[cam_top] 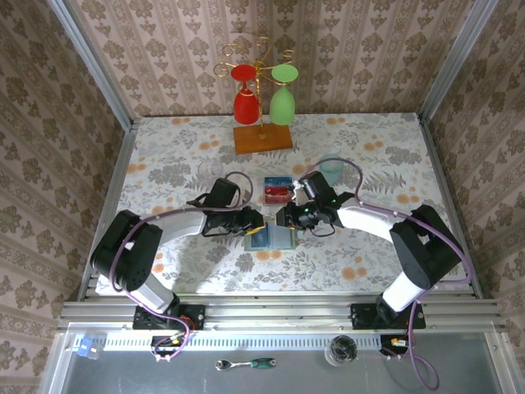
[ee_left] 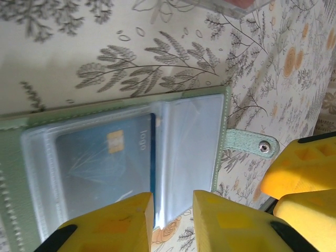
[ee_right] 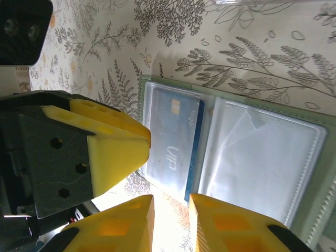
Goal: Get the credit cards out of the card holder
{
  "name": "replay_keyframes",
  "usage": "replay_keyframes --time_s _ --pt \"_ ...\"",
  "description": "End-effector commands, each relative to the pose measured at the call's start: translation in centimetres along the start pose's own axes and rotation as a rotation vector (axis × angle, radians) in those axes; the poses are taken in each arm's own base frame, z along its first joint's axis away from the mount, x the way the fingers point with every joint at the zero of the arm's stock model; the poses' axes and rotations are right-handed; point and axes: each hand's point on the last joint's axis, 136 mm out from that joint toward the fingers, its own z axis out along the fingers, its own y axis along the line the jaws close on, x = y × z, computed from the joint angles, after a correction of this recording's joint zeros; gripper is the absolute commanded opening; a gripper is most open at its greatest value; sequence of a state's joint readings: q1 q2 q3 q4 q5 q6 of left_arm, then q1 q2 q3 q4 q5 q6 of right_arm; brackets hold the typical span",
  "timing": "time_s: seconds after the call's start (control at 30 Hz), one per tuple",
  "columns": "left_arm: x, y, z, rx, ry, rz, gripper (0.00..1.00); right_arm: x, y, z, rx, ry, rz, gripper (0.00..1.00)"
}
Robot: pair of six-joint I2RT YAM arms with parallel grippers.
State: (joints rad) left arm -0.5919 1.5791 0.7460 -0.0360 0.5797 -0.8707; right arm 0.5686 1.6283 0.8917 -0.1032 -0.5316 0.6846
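Two grippers crowded one small card holder, which lay open on the table near the middle, a little toward the near edge. That closeness was the first risk I judged, because the yellow fingers stood just beside each other and a careless pull from either side could knock them together. The left gripper hung at the holder's edge with a slim gap between its jaws, in line with the edge of the blue card. The right gripper showed the same slim gap. Whether either one pinched the clear sleeve or the card I could not tell. If jaws caught sleeve and card together, the card would likely not slide out, and the light holder would drag or lift unless the other gripper pinned it. The glossy plastic might also let the card slip free and skid across the cloth. Counted: one card holder; one blue card in its sleeves, the neighbouring sleeve looking empty; one tray just beyond it on the far side, holding red and blue cards too small to count; one pale cup to the right; and two hanging glasses at the far end, a red glass and a green glass
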Motion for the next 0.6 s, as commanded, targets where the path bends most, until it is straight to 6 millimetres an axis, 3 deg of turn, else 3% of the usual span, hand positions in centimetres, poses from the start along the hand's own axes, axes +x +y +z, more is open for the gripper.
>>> replay_keyframes --time_s 0.0,0.33,0.57 --pt "0.0 0.5 -0.8 0.005 -0.024 0.008 0.26 -0.4 1.4 0.9 -0.031 0.014 -0.012 0.24" --pt "0.6 2.4 -1.4 -0.002 -0.033 -0.02 0.24 0.2 1.6 3.4 -0.019 0.061 -0.003 0.24" --pt "0.7 2.9 -0.9 -0.01 -0.023 -0.032 0.13 0.6 1.0 4.3 -0.005 0.082 0.014 0.24"
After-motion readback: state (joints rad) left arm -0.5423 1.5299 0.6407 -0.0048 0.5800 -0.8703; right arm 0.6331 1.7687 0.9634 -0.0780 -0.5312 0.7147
